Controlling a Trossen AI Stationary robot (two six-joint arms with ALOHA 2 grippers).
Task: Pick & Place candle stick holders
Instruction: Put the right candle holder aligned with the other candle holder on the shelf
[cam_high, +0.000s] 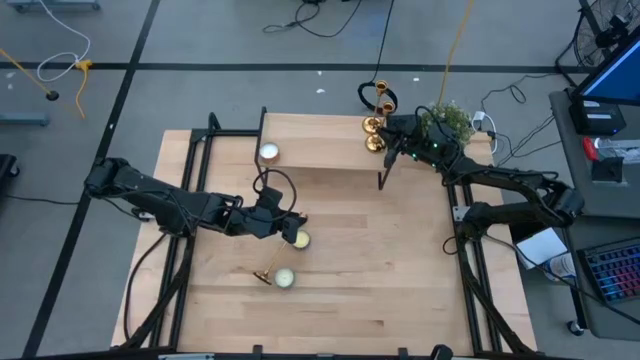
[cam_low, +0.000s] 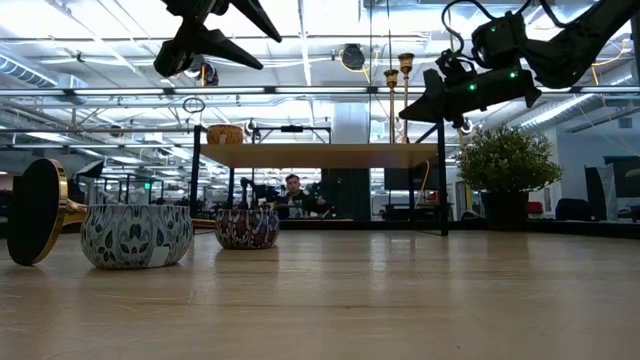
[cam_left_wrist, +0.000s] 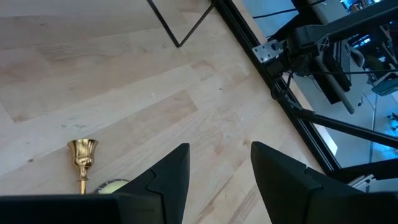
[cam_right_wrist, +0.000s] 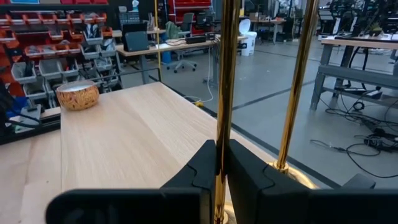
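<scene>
Two gold candle stick holders (cam_high: 373, 125) (cam_high: 376, 144) stand upright at the right end of the raised wooden shelf (cam_high: 320, 140). My right gripper (cam_right_wrist: 222, 149) is shut on the stem of one of them; the other holder's stem (cam_right_wrist: 298, 81) stands just beside it. A third gold holder (cam_high: 265, 272) lies on its side on the table; its round base (cam_low: 38, 212) faces the low view. My left gripper (cam_left_wrist: 221, 155) is open and empty above the table, near that holder's cup (cam_left_wrist: 83, 154). My right gripper pinches the holder's thin stem (cam_right_wrist: 222, 118) between its two fingers. The fingers come level from the table's right side and lie across the stem. The holder stands upright; its base shows in the high view, but I cannot tell whether it rests on the shelf.
Two patterned tins with pale candles (cam_high: 298, 239) (cam_high: 284, 279) sit on the table by the lying holder. A third tin (cam_high: 268, 152) sits at the shelf's left end. A potted plant (cam_high: 447, 120) stands behind my right arm. Black shelf legs (cam_high: 382, 175) stand on the table.
</scene>
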